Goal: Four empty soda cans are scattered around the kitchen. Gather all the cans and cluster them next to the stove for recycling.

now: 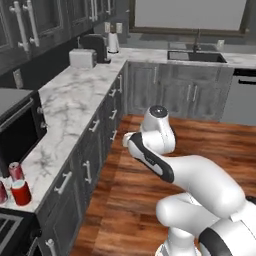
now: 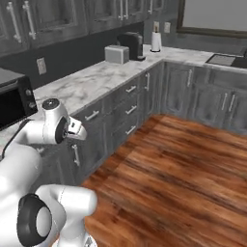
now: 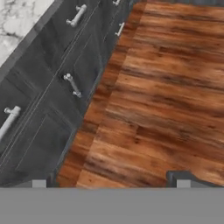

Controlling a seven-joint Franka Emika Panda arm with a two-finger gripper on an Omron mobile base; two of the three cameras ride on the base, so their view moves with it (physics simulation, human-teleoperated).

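**Three cans by the stove, arm folded over the floor**

White robot arm with dark joints (image 1: 170, 165) is folded low in front of the base, above the brown wooden plank floor (image 1: 150, 200). Its two-finger gripper (image 3: 111, 183) points down at the floor beside the grey lower cabinets with silver bar handles (image 3: 52, 87). The two dark fingertips (image 3: 183, 183) stand well apart at the bottom of the hand view and nothing is between them.

At the near left, in the left base view, the corner of the black gas stove (image 1: 10, 227) is seen. Just beside it, on the end of the white marble counter (image 1: 75, 100), three small red soda cans with silver tops (image 1: 20, 192) stand close together. Behind them is a dark boxy countertop oven (image 1: 17, 130).

Farther along the counter are a silver toaster (image 1: 82, 58), a black coffee machine (image 1: 97, 46) and a white paper towel roll (image 1: 113, 42). At the far wall a dark sink with a faucet (image 1: 196, 55) sits under the window.
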